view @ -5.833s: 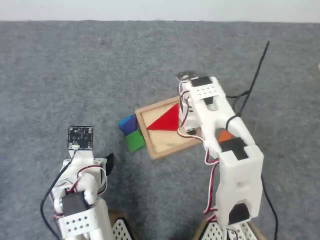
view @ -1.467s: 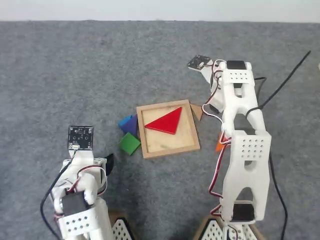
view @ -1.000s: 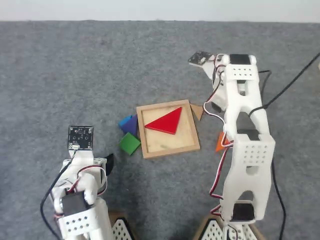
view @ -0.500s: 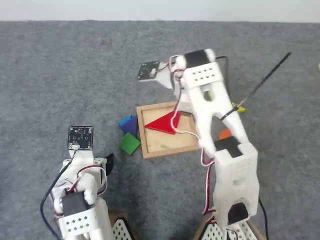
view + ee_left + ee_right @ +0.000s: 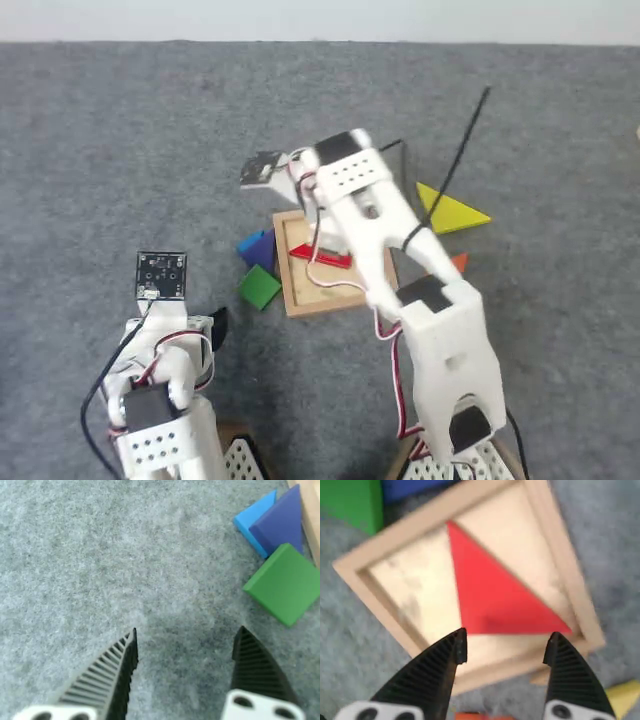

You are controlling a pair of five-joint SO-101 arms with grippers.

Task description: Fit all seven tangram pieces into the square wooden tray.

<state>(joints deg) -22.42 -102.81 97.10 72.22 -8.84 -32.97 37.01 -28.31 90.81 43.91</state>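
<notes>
Red triangle (image 5: pixel 500 605) seemingly flat in tray (image 5: pixel 395 544); right gripper (image 5: pixel 507 632), left gripper (image 5: pixel 188 629) both agape.

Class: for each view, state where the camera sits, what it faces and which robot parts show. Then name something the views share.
High view: fixed overhead, looking down on the wooden tray; left arm and right arm show.
Left wrist view: on the left wrist, facing carpet and green square; open left gripper shows.
Right wrist view: on the right wrist, facing the tray's red triangle; open right gripper shows.
Shared: the green square, in all three.
</notes>
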